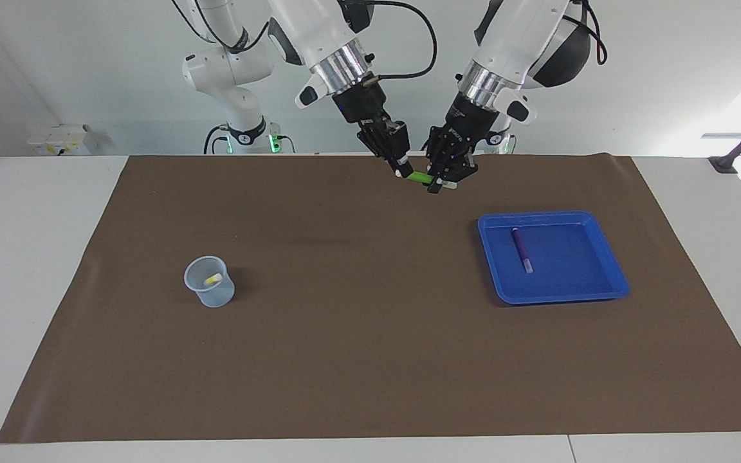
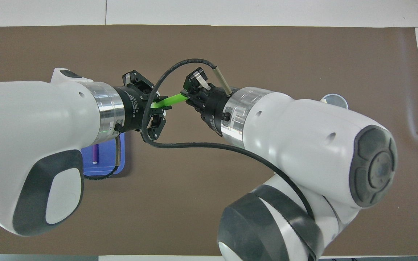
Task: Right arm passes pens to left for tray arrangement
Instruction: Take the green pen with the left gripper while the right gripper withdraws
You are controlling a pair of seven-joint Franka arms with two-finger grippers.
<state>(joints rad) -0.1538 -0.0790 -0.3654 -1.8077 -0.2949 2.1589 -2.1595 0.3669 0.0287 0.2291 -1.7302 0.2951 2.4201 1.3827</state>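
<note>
The green pen (image 1: 419, 176) (image 2: 168, 101) hangs level in the air over the middle of the brown mat. My right gripper (image 1: 401, 170) (image 2: 188, 96) is shut on one end of it. My left gripper (image 1: 436, 185) (image 2: 157, 107) is shut on its other end. The blue tray (image 1: 576, 263) (image 2: 104, 161) lies toward the left arm's end of the table, with the purple pen (image 1: 521, 249) (image 2: 95, 153) lying in it. My left arm hides most of the tray in the overhead view. The yellow pen (image 1: 213, 278) stands in a translucent cup (image 1: 210, 283).
The cup (image 2: 334, 98) stands toward the right arm's end of the table. A brown mat (image 1: 345, 334) covers most of the white table. A slim white arm (image 1: 235, 83) with green lights stands by the table's edge at the robots' end.
</note>
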